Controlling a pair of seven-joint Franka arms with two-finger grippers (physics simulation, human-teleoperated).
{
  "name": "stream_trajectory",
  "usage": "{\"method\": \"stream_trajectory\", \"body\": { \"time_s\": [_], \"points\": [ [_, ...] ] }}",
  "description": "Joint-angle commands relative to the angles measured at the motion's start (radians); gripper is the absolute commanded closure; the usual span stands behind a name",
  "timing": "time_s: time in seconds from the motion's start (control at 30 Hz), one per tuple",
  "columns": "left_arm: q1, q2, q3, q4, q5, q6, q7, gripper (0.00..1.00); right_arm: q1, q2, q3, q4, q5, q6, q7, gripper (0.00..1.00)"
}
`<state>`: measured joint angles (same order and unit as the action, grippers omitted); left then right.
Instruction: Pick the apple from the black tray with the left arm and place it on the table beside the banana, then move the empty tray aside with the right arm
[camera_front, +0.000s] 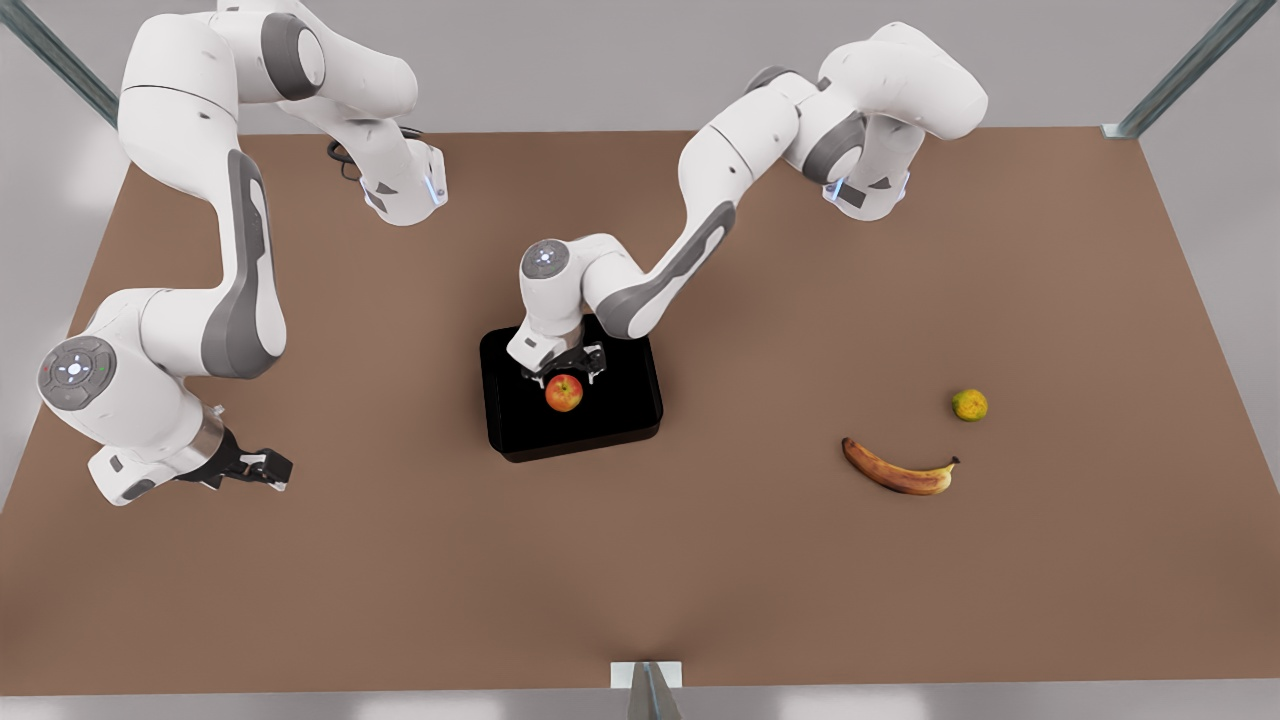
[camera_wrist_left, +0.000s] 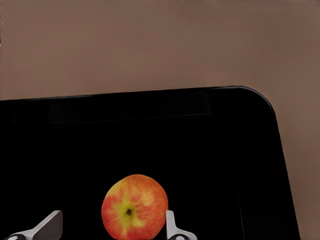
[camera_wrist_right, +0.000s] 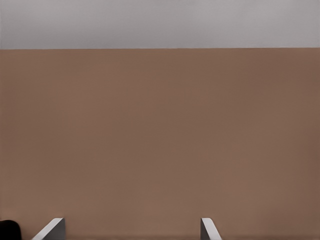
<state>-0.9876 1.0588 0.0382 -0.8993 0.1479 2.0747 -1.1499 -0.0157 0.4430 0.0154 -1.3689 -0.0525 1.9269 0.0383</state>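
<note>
In the middle of the table (camera_front: 400, 560) sits one black tray (camera_front: 520, 425), and one apple (camera_front: 564, 393) lies inside it. The apple is the only thing in the tray. It rests on the tray floor, about midway between the far wall and the near wall. It is red with yellow patches.

The left gripper (camera_front: 566, 372) hangs right over the apple. In the left wrist view the apple (camera_wrist_left: 134, 207) sits between the two fingers (camera_wrist_left: 171, 226). The fingers are spread wide. One finger is just beside the apple, and the other stands apart from it. They are not pinching it. The tray's rounded corner (camera_wrist_left: 260, 107) shows past the apple, with brown table behind it.

Out on the table, toward the front view's right, lies one banana (camera_front: 898, 470). It is yellow with brown spots and it curves like a smile. Near it, a bit farther back, sits one small yellow-green fruit (camera_front: 969, 405). Both are well apart from the tray.

The right gripper (camera_front: 262, 467) waits above the table at the front view's left, far from the tray. Its fingers (camera_wrist_right: 50, 229) are spread and hold nothing.

So there are two arms, one tray, and three fruits.
</note>
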Motion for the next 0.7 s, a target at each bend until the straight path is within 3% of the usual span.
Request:
{"method": "stream_trajectory", "body": {
  "time_s": [0.0, 0.67],
  "points": [
    [0.000, 0.001, 0.000, 0.000, 0.015, 0.028, -0.323, 0.00, -0.001, -0.001, 0.000, 0.001, 0.000, 0.000, 0.006, 0.00],
    [-0.031, 0.105, 0.023, 0.010, 0.091, 0.150, -0.360, 0.00, 0.000, 0.000, 0.000, 0.001, 0.000, 0.000, 0.006, 0.00]
  ]
}}
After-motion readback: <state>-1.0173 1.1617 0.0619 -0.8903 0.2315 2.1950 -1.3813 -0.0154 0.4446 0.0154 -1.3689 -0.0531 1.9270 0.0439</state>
